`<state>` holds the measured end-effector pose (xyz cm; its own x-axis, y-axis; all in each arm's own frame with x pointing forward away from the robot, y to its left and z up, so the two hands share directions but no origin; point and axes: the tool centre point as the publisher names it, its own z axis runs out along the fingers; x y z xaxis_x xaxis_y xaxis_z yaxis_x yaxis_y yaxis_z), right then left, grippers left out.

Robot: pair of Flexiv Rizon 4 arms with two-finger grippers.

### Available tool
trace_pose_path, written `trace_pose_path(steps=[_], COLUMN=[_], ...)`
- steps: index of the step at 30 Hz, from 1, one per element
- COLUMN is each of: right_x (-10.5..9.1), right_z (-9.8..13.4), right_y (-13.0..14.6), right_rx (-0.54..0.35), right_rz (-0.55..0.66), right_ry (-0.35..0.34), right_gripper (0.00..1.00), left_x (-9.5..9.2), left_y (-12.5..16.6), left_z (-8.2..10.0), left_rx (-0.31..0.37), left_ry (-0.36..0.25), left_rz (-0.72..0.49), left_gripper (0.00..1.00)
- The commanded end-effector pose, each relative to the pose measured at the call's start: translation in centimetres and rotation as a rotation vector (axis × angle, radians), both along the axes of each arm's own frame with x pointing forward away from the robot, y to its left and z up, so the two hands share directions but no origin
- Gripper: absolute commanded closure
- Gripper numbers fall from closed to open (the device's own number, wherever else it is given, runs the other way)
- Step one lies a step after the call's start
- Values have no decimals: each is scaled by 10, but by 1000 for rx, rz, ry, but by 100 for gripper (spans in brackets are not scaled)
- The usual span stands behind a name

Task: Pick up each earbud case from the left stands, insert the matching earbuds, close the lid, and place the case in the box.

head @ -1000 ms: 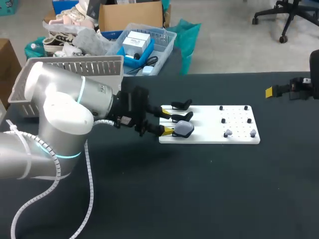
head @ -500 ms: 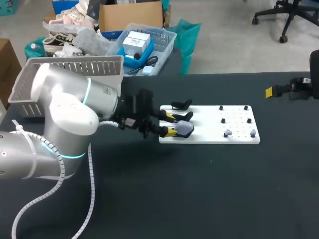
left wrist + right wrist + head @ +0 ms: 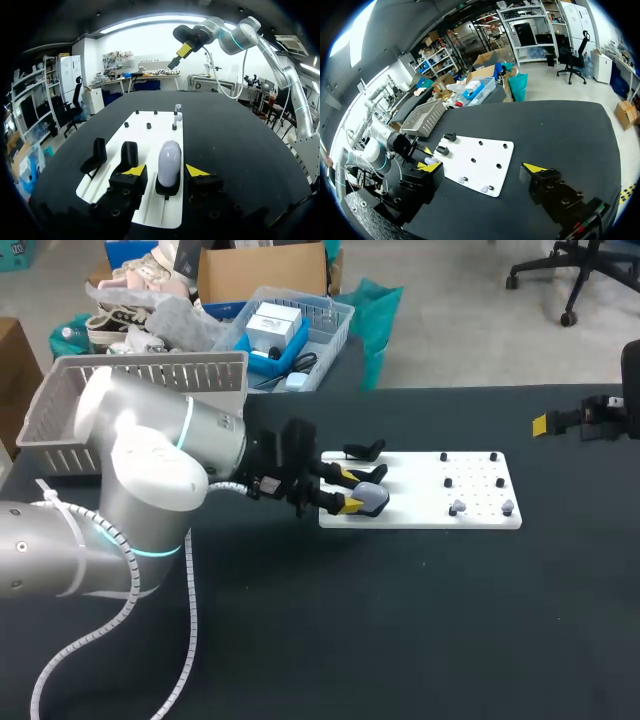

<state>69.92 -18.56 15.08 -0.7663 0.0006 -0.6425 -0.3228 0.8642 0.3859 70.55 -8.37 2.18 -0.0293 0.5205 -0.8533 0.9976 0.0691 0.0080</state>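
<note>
Left gripper (image 3: 166, 171) open, jaws straddling the earbud case (image 3: 169, 155) on its stand (image 3: 167, 190). Recommend centring, closing squarely, then lifting straight.

Left arm (image 3: 150, 465) has pushed further in toward the white board (image 3: 420, 502); left gripper (image 3: 349, 490) slid forward; its spread yellow tips now sit deeper on either side of the grey earbud case (image 3: 374, 499), not touching it.

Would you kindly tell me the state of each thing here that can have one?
earbud case, lid shut, upright on its stand
left pincer, open, fingers either side of the case
right pincer, open, empty
other two stands, empty
earbuds, outside the case, on the board
</note>
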Motion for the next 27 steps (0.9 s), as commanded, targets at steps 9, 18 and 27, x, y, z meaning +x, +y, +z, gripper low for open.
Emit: trace_pose_path(steps=[9, 18, 27], right_x=[1, 1, 1], right_z=[-1, -1, -1], right_y=[0, 0, 0], right_rx=[0, 0, 0], right_rz=[2, 2, 2], right_ry=[0, 0, 0], right_gripper=[0, 0, 0], left_x=[5, 2, 1], left_y=[-4, -7, -7], left_z=[-3, -4, -5], left_rx=[10, 10, 12], left_ry=[4, 6, 3], left_rz=[1, -11, -12], left_gripper=[55, 56, 69])
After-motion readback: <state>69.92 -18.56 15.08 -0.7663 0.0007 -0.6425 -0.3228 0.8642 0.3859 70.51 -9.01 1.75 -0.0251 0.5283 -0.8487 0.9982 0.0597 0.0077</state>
